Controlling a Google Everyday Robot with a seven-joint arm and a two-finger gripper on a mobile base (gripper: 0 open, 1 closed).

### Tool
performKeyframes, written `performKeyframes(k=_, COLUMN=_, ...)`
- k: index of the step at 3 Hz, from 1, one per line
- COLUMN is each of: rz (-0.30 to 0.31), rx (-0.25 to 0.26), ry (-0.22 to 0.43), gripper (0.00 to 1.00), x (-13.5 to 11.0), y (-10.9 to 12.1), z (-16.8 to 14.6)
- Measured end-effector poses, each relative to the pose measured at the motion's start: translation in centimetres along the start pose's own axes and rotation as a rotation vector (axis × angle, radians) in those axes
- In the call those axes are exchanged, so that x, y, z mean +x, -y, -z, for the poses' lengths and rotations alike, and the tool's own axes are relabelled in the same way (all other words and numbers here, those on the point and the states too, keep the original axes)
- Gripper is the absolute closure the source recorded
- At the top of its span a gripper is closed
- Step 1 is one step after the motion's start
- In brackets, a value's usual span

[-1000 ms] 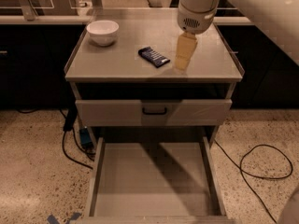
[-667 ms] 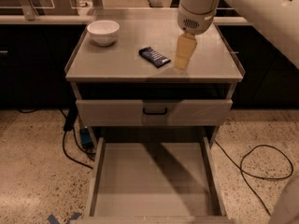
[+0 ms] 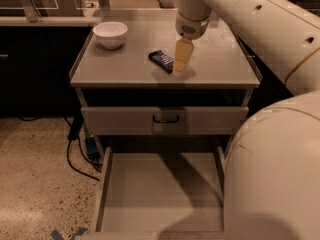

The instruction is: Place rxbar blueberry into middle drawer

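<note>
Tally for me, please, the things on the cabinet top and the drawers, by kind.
Round white bowl: 1
Flat dark navy snack bar: 1
Light-grey metal drawers: 2, the open lower drawer and the shut upper drawer
Total: 4
The gripper hangs by the bar's right end, over the cabinet top.

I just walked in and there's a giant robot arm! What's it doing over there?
The robot is putting a snack away. Its gripper is down over the cabinet top, right next to the rxbar blueberry, which lies flat there and has not been lifted. Below, the middle drawer is pulled open with nothing in it. A white bowl sits off to the side on the cabinet top.
</note>
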State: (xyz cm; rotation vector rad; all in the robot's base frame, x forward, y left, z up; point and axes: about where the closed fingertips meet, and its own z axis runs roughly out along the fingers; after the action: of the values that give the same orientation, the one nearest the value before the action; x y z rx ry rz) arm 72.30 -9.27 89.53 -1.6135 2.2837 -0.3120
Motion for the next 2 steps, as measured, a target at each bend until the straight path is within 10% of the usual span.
performKeyframes(k=2, rz=-0.025, rx=0.006, ry=-0.032, gripper=0.0, x=0.03, y=-0.21, z=-0.34)
